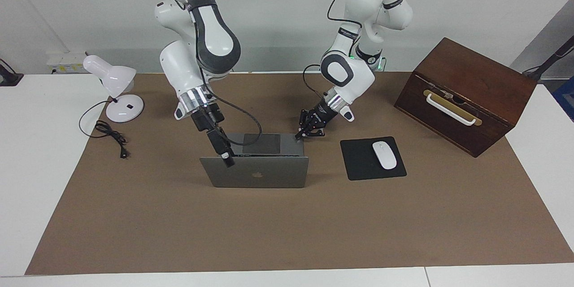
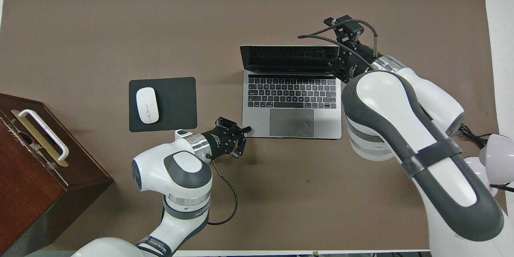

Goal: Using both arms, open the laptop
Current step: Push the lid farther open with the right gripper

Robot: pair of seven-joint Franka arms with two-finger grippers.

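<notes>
The laptop [image 1: 255, 168] sits open in the middle of the brown mat [image 1: 287, 233], its lid tilted back past upright, apple logo facing away from the robots, keyboard and trackpad in plain sight from overhead. Down at the base, the left gripper [image 1: 299, 135] has its fingertips pressed together, planted on the base's near corner at the left arm's end, touching the metal and pinching nothing. Over at the lid, the right gripper [image 1: 228, 159] is up against the lid's top edge near the corner at the right arm's end; its fingers reach down over that edge, but whether they are spread or clamped on the lid I cannot tell from here. Beside the laptop, toward the left arm's end, a white mouse [image 1: 384, 155] rests on a black mouse pad [image 1: 358, 161].
</notes>
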